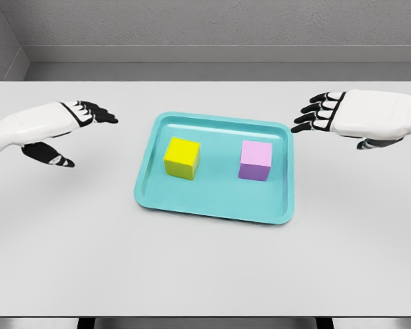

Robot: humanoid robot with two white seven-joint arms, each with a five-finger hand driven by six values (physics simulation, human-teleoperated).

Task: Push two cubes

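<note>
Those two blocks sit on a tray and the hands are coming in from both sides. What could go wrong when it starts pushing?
1. The yellow cube and purple cube rest on a loose-looking teal tray; a push might slide the tray too.
2. The tray's raised rim could catch a cube and tip it.
3. The left hand and right hand, both open, are outside the tray; fingers may hit the rim first.

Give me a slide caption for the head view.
Open left robot hand and right robot hand flank teal tray holding yellow cube and purple cube.
</note>
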